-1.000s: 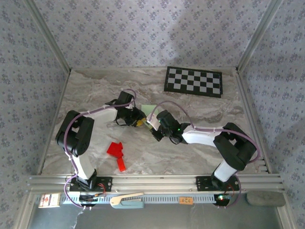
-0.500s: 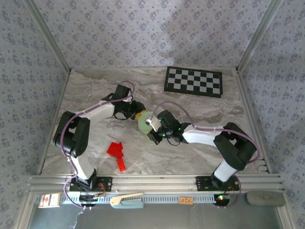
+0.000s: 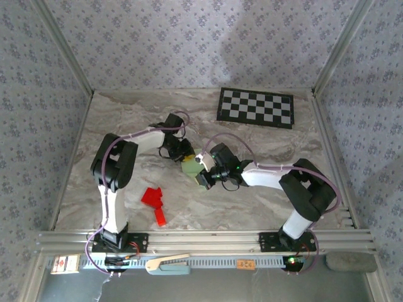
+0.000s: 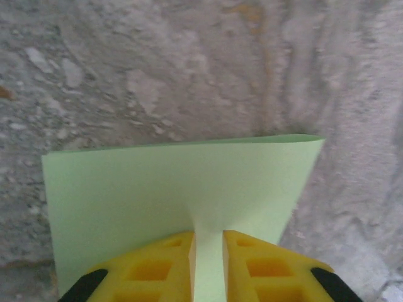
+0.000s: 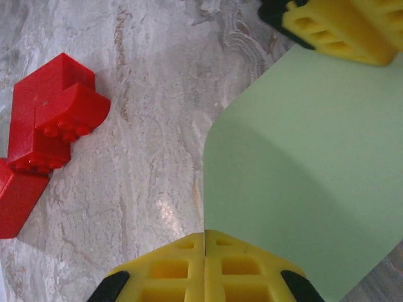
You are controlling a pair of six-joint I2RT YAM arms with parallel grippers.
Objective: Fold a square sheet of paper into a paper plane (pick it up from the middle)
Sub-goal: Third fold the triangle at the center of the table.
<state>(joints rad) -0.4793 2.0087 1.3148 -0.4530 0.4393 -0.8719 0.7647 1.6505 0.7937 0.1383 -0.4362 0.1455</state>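
The square sheet of paper (image 3: 190,167) is pale green and hangs bent between my two grippers just above the marble table, near its middle. My left gripper (image 3: 186,156) is closing on its far side. In the left wrist view a ridge of the sheet (image 4: 176,189) runs into the narrow gap of my left gripper (image 4: 206,234), touching both yellow fingers. My right gripper (image 5: 204,236) is shut, with the sheet's (image 5: 315,163) left edge caught in its seam. The left gripper's fingers (image 5: 340,25) show at the top right of that view. The paper plane is out of view.
A red brick shape (image 3: 154,202) lies on the table (image 3: 126,126) to the front left of the grippers, and it also shows in the right wrist view (image 5: 56,113). A black-and-white checkerboard (image 3: 256,107) lies at the back right. Patterned walls close in three sides.
My left arm has swung right, bringing its gripper close to the right one, and its jaws have narrowed onto the sheet. The sheet has bunched smaller between the two grippers.
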